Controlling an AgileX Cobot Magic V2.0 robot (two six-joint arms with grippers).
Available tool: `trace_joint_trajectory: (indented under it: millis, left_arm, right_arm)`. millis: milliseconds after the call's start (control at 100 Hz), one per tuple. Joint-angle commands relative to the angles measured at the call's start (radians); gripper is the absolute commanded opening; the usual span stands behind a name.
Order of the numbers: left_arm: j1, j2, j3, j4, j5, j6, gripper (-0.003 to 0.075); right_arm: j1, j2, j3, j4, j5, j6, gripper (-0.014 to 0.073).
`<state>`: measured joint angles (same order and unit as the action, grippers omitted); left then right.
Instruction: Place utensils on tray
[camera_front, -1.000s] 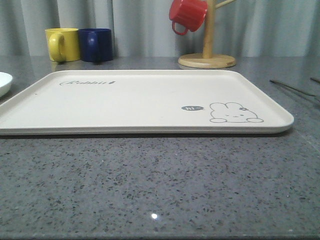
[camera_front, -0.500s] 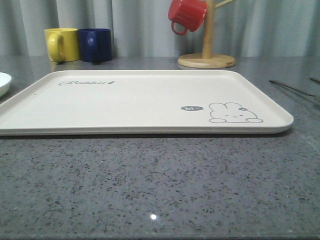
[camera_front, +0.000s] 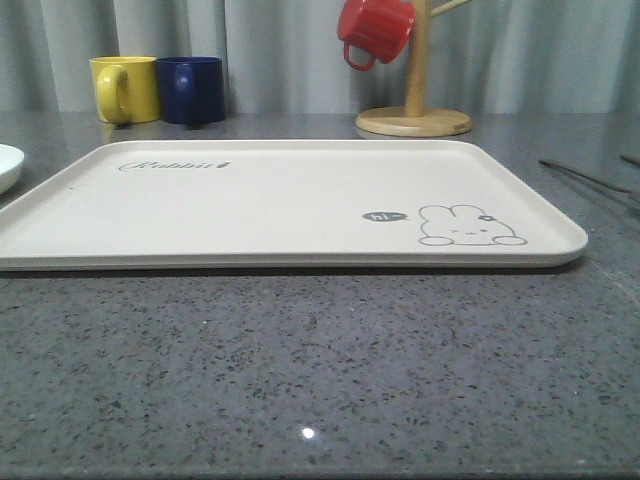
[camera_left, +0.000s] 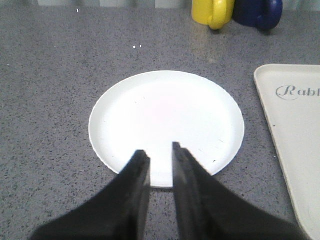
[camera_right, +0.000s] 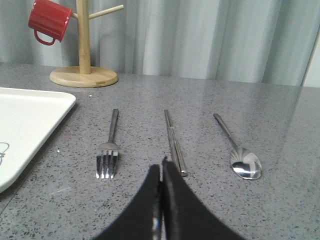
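Note:
Three utensils lie side by side on the grey counter in the right wrist view: a four-tined fork (camera_right: 107, 160), a knife and a spoon (camera_right: 245, 164). My right gripper (camera_right: 162, 162) is shut with nothing in it, its tips just short of the near end of the knife. The cream tray (camera_front: 300, 200) with the rabbit drawing lies bare in the middle of the counter; its corner (camera_right: 30, 120) is left of the fork. My left gripper (camera_left: 159, 150) hangs open by a narrow gap over the near rim of a round white plate (camera_left: 165, 115).
A yellow mug (camera_front: 125, 88) and a dark blue mug (camera_front: 192, 89) stand at the back left. A wooden mug tree (camera_front: 415, 110) with a red mug (camera_front: 375, 32) stands behind the tray. Parts of two utensils show at the far right.

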<state>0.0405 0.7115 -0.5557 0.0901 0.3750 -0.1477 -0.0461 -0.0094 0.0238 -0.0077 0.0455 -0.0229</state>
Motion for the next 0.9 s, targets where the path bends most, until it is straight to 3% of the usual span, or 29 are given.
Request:
trace_joint_trajectory:
  millis: [0, 90, 530, 890]
  left_arm:
    - [0.002, 0.115, -0.104, -0.006, -0.041, -0.008, 0.0322]
    - [0.017, 0.229, -0.207, -0.008, 0.013, -0.008, 0.0385]
    - [0.233, 0.748, -0.661, -0.139, 0.479, -0.036, 0.0386]
    - [0.240, 0.923, -0.750, -0.172, 0.527, -0.036, 0.0370]
  right_arm:
    - [-0.004, -0.020, 0.004, -0.012, -0.081, -0.008, -0.0074]
    - [-0.004, -0.020, 0.004, -0.012, -0.081, -0.008, -0.0074]
    - [-0.004, -0.020, 0.004, -0.012, -0.081, -0.008, -0.0074]
    - [-0.004, -0.020, 0.004, -0.012, -0.081, -0.008, -0.0074]
